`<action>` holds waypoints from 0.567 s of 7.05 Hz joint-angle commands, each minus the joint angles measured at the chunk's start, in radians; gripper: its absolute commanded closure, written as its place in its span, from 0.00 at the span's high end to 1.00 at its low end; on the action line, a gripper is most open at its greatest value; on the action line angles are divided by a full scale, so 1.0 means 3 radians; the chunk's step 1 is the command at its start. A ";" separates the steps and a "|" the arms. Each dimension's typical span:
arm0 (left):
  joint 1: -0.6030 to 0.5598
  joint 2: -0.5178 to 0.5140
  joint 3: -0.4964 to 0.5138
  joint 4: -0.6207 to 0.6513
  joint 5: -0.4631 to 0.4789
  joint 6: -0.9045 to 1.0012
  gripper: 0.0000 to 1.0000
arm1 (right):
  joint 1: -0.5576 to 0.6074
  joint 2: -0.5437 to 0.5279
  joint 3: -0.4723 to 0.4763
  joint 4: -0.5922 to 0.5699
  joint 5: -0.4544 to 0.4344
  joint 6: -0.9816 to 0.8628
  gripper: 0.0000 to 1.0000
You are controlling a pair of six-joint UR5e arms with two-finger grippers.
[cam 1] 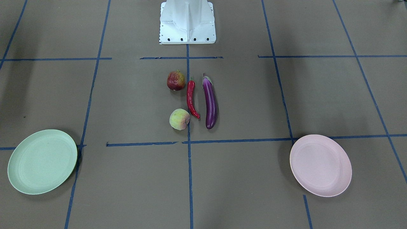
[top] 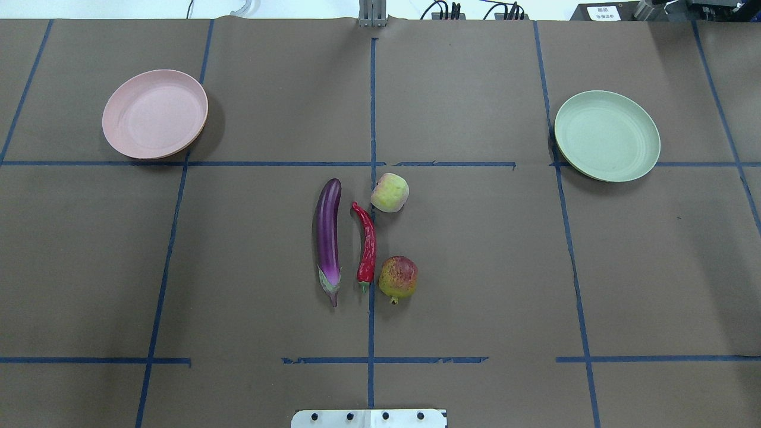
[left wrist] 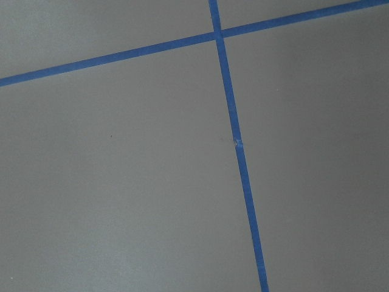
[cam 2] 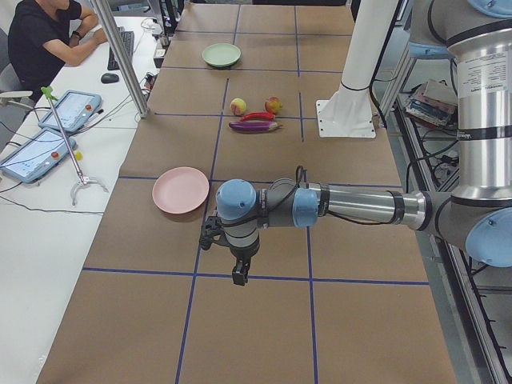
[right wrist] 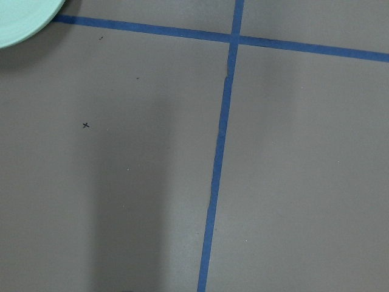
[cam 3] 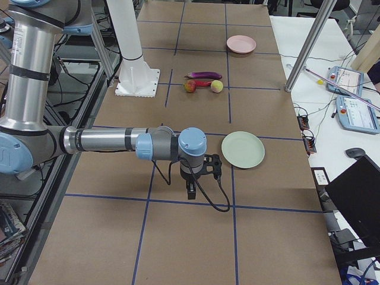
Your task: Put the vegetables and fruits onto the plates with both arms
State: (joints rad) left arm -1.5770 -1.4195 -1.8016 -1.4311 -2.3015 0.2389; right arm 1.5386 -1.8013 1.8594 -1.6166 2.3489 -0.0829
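Plainly nothing was lifted yet: the eggplant (top: 329, 238), chili pepper (top: 367, 244), pomegranate (top: 398, 277) and peach (top: 389, 192) lay clustered at the middle of the table (top: 475, 267). Each arm would do best to take its nearer piece, pinching the eggplant across its middle and the round fruits at their widest. Counted: two vegetables, two fruits, two plates, the pink plate (top: 154, 113) at left and the green plate (top: 606, 135) at right. The left gripper (cam 2: 239, 274) and right gripper (cam 3: 190, 190) hung well apart from the produce; whether either was parted or closed could not be told.

No print is legible (the white label (top: 603, 12) is too small).
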 commanded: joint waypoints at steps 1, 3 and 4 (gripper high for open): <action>0.0000 0.0002 -0.0008 -0.0005 0.0027 -0.0004 1.00 | 0.0000 0.0001 0.0020 0.0010 0.0029 0.0000 1.00; 0.0000 0.0032 -0.0033 -0.0016 -0.0003 0.0001 1.00 | -0.0005 0.0001 0.0005 0.0116 0.0040 -0.0005 1.00; 0.0000 0.0037 -0.0069 -0.0021 -0.0084 0.0006 1.00 | -0.0005 -0.0009 -0.0076 0.0264 0.0040 -0.0005 1.00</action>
State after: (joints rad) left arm -1.5769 -1.4103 -1.8125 -1.4358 -2.3076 0.2395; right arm 1.5373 -1.8016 1.8563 -1.5811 2.3605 -0.0842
